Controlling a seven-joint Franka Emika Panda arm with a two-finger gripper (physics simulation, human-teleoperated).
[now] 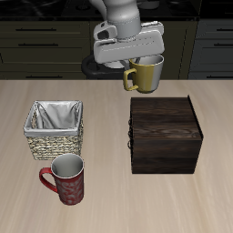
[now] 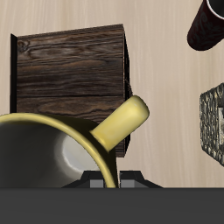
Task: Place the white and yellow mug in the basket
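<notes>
Olive-yellow outside, pale whitish inside and rim, yellow loop handle: white and yellow mug (image 1: 146, 75). Light-tan woven wicker with grey-white cloth lining: basket (image 1: 55, 129). Dark brown streaked wood grain with darker edges: wooden box (image 1: 165, 135). Dark red, faintly patterned outside, grey inside, red handle: second mug (image 1: 66, 179). Pale beige wood grain: table (image 1: 109, 196). White and light grey casing: gripper (image 1: 129, 44). Near-black fronts with thin black handles: cabinets (image 1: 45, 41) behind.

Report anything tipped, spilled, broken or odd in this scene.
Nothing stands out. The white and yellow mug hangs upright in the gripper, off the table. The basket, dark red mug and wooden box all sit upright and intact.
</notes>
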